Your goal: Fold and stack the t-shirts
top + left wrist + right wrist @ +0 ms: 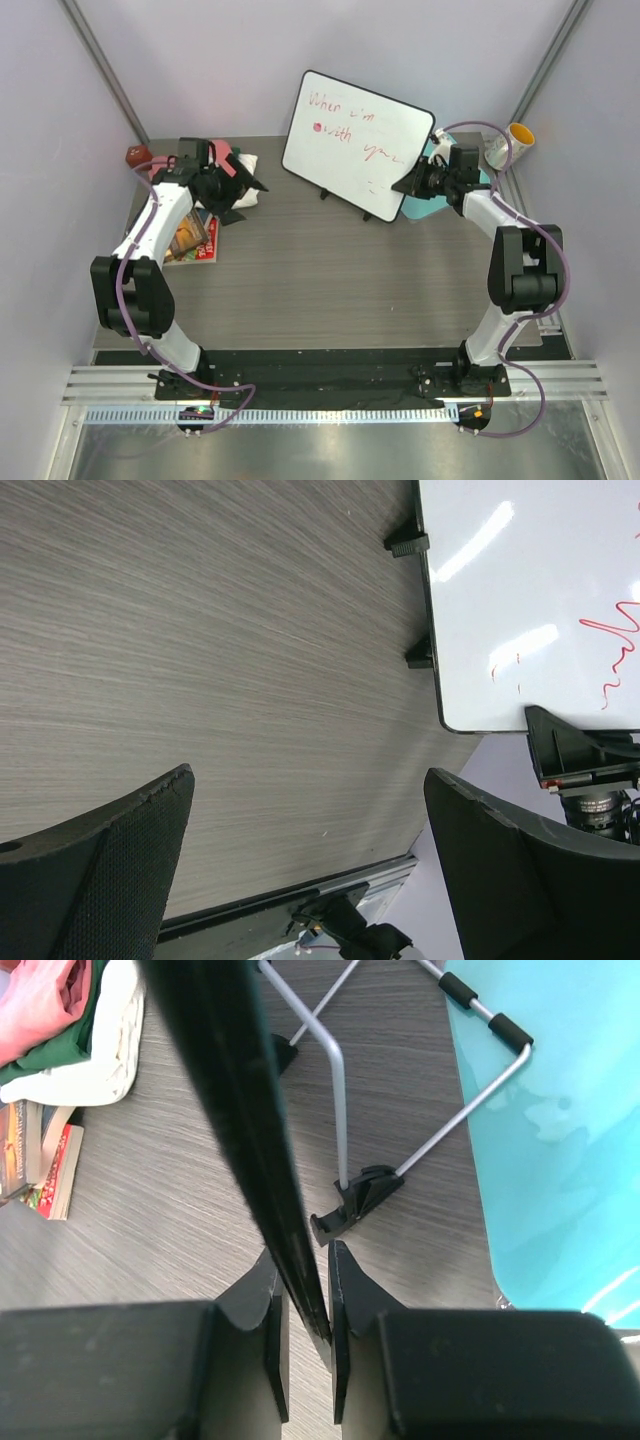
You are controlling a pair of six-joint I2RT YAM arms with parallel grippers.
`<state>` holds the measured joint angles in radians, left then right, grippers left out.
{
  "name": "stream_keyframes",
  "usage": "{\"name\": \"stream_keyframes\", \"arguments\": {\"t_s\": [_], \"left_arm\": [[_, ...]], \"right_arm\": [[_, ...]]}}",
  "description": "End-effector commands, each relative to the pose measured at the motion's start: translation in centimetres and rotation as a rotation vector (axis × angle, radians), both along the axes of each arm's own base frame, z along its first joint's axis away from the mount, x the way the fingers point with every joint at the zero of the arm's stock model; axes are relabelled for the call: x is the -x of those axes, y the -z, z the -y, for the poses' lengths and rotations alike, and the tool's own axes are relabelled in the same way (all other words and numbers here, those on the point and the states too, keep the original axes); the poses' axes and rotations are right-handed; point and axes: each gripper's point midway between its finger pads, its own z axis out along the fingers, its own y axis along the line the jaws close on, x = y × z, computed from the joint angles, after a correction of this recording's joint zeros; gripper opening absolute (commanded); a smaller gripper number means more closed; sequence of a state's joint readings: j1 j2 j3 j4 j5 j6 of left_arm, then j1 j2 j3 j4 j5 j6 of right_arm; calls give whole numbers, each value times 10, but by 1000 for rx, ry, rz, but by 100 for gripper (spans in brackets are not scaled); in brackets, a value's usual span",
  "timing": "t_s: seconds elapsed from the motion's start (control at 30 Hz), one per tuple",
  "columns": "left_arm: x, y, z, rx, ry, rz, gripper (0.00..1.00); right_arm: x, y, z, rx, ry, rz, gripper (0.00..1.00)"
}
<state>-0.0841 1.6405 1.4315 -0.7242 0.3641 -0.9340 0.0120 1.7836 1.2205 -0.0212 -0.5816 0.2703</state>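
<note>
Right gripper (305,1290) is pinching the black-framed white rectangular whiteboard (355,140) by its edge, fingers clamped on the frame. Left gripper (310,860) is hovering over the grey wood-grain table (330,270), fingers wide apart, gripping nothing. The t-shirts (247,163) are sitting piled at the far-left corner (salmon-pink cloth shirt (35,1000) on the dark green one (50,1052), cream-white one (105,1050) at the pile's edge), just beside glossy books (45,1160).
</note>
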Motion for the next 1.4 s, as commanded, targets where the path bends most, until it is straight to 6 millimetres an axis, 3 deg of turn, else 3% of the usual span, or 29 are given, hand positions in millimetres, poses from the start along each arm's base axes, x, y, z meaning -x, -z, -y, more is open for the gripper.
{"name": "stream_keyframes", "arguments": {"t_s": [0.0, 0.2, 0.6, 0.87, 1.1, 1.23, 1.37], "left_arm": [[6, -12, 3, 10, 25, 41, 96], [11, -6, 8, -6, 49, 26, 96], [34, 12, 37, -26, 132, -28, 96], [45, 12, 43, -44, 166, -33, 96], [54, 12, 43, -58, 180, -37, 96], [57, 12, 43, -60, 184, -36, 96], [59, 13, 44, -62, 191, -37, 96]], "right_arm": [[-10, 11, 57, 173, 302, 5, 1], [-9, 30, 69, 267, 298, 0, 1], [-23, -15, 98, 292, 346, 144, 1], [-16, 4, 110, 357, 350, 124, 1], [-17, -17, 116, 330, 373, 167, 1], [-14, -43, 116, 331, 377, 210, 1], [-12, -49, 120, 365, 373, 219, 1]]}}
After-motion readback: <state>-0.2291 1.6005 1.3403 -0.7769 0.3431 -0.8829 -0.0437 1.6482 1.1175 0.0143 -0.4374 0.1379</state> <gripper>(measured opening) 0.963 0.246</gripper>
